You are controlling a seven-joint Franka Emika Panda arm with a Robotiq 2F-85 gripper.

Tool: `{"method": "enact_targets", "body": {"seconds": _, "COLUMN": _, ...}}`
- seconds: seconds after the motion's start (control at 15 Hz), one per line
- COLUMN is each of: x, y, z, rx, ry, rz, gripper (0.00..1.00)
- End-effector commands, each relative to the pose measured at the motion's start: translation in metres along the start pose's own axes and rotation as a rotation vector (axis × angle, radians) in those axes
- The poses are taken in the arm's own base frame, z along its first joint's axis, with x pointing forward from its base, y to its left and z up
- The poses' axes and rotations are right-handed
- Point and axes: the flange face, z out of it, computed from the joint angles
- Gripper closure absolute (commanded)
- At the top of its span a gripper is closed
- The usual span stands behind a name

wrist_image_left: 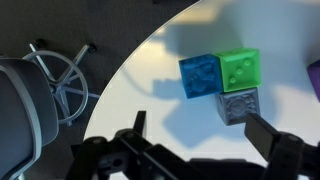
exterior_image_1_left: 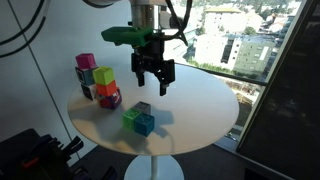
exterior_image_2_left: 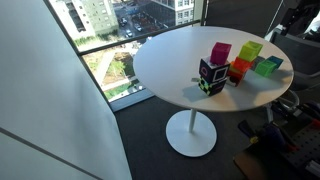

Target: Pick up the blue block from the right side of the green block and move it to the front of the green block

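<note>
The blue block [wrist_image_left: 198,75] sits on the round white table [wrist_image_left: 160,100], touching the green block [wrist_image_left: 238,70]. A grey block [wrist_image_left: 238,103] touches the green block on another side. In an exterior view the blue block [exterior_image_1_left: 146,125], green block [exterior_image_1_left: 131,118] and grey block [exterior_image_1_left: 143,108] form a small cluster near the table's front. My gripper [exterior_image_1_left: 153,76] hangs above the table behind the cluster, open and empty. In the wrist view its fingers [wrist_image_left: 205,130] are spread wide, with the blocks beyond them.
A group of stacked coloured blocks [exterior_image_1_left: 97,80] stands at the table's edge; it also shows in an exterior view [exterior_image_2_left: 225,68]. A large window [exterior_image_1_left: 240,40] is behind the table. A wheeled base [wrist_image_left: 65,85] lies on the floor past the table edge.
</note>
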Motion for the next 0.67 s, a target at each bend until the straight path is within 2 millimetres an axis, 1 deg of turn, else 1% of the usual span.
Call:
{"method": "enact_targets", "body": {"seconds": 0.0, "x": 0.002, "y": 0.008, "z": 0.014, "rx": -0.008, "ry": 0.034, "rz": 0.007, "gripper": 0.00}}
{"method": "enact_targets", "body": {"seconds": 0.33, "x": 0.006, "y": 0.009, "z": 0.037, "rx": -0.006, "ry": 0.043, "rz": -0.003, "gripper": 0.00}}
{"method": "enact_targets", "body": {"seconds": 0.6, "x": 0.009, "y": 0.010, "z": 0.055, "rx": -0.006, "ry": 0.007, "rz": 0.001, "gripper": 0.00}}
